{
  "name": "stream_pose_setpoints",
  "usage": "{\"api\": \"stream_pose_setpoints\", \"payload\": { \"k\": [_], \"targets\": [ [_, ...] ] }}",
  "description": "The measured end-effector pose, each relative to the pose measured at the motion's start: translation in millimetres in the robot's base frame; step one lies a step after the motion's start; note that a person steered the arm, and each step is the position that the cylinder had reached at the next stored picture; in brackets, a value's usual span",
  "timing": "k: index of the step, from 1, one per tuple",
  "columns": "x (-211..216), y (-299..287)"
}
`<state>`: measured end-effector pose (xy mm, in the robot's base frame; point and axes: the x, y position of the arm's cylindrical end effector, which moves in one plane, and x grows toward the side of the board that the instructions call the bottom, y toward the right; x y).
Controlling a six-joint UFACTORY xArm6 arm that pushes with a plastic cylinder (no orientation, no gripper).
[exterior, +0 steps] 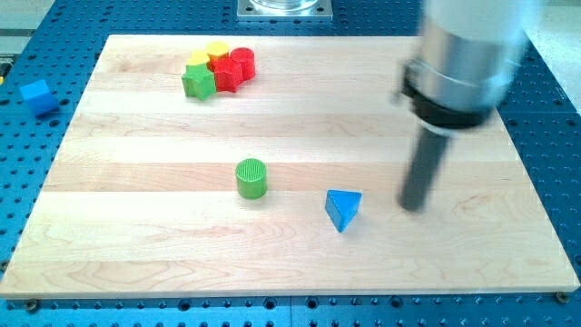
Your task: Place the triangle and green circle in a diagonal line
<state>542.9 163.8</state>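
Observation:
A blue triangle [343, 209] lies on the wooden board [136, 245], right of the middle and toward the view's bottom. A green circle [251, 177] stands to its left and slightly higher, about 100 px away. My tip [414, 206] touches the board to the right of the triangle, a short gap apart from it. The rod rises from there to the blurred silver and black arm end [458, 73] at the view's upper right.
A tight cluster sits at the board's upper left: a green star [198, 82], a yellow block [217, 52], another yellow block [198, 60], a red cylinder [241, 61] and a red block [224, 75]. A blue cube [37, 95] lies off the board at the view's left.

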Motion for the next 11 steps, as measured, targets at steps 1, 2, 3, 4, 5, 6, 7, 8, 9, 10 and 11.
{"api": "stream_pose_setpoints", "payload": {
  "k": [1,2,3,4,5,6,7,8,9,10,11],
  "targets": [
    [-4,-62],
    [-17,-154],
    [-20,-175],
    [-52,-230],
    [-109,-281],
    [-96,-236],
    [-146,-232],
    [-159,-295],
    [-100,-281],
    [-128,-321],
    [-204,-329]
  ]
}}
